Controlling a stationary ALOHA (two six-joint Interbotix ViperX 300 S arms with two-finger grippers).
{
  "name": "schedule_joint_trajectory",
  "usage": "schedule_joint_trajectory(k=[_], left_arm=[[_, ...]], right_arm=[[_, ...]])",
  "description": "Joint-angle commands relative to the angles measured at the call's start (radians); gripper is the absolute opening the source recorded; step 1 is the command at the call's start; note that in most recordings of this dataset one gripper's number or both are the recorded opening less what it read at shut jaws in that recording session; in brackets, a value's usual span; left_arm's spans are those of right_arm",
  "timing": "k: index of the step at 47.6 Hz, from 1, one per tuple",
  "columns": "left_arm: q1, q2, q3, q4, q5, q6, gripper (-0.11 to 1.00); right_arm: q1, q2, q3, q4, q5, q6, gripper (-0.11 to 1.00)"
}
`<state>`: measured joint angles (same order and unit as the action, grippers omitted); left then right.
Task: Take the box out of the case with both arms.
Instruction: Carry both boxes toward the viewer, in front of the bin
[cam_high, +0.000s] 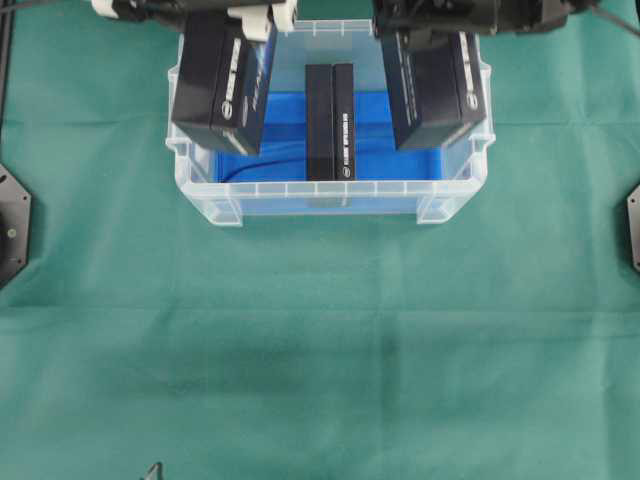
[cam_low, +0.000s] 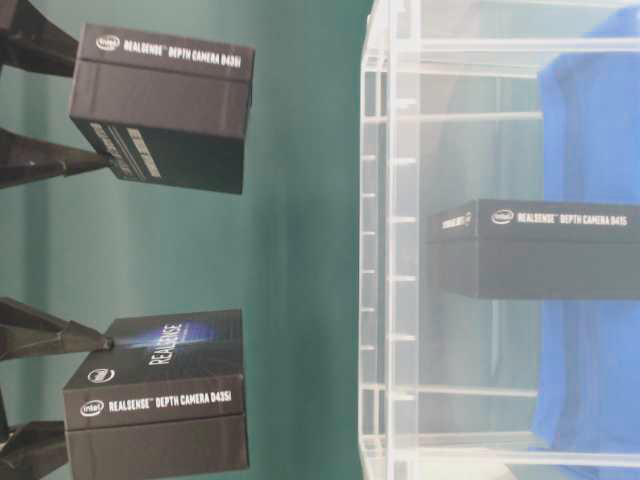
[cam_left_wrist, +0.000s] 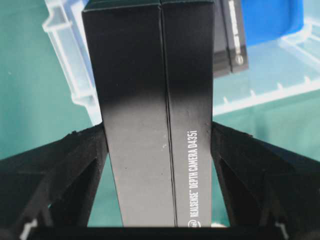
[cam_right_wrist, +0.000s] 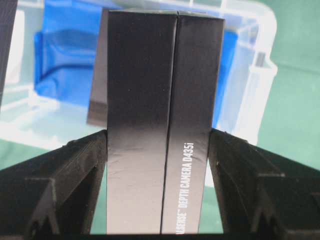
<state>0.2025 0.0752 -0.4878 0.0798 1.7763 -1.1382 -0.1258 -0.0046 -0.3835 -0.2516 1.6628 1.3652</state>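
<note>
Your left gripper (cam_left_wrist: 160, 150) was clamped on a black rectangular cardboard camera box (cam_high: 222, 82), held raised over the left wall of the clear plastic case (cam_high: 310, 190) with its blue floor liner (cam_high: 380, 160). Your right gripper (cam_right_wrist: 157, 155) likewise pinched a second black camera box (cam_high: 432, 90) above the right wall. A third black box (cam_high: 330, 122) stood between them on the liner. Judged step: lifting out; next, carry both boxes clear of the rim onto the green cloth (cam_high: 320, 350).
</note>
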Motion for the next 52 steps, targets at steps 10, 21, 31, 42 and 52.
schedule_joint_trajectory(k=[10, 21, 31, 42, 52], left_arm=[[-0.143, -0.029, 0.006, 0.003, -0.008, -0.178, 0.63], [-0.287, -0.018, 0.006, 0.003, -0.008, -0.368, 0.63], [-0.394, -0.008, 0.005, 0.005, -0.008, -0.506, 0.63], [-0.472, 0.005, -0.003, 0.003, -0.008, -0.578, 0.63], [-0.525, 0.008, -0.002, 0.003, -0.006, -0.614, 0.63]], right_arm=[[0.126, -0.014, -0.028, -0.003, 0.054, 0.060, 0.65], [0.265, -0.012, -0.026, -0.008, 0.064, 0.167, 0.65], [0.364, -0.005, -0.028, -0.009, 0.064, 0.261, 0.65], [0.453, 0.011, -0.028, -0.015, 0.064, 0.367, 0.65], [0.512, 0.035, -0.044, -0.015, 0.064, 0.449, 0.65]])
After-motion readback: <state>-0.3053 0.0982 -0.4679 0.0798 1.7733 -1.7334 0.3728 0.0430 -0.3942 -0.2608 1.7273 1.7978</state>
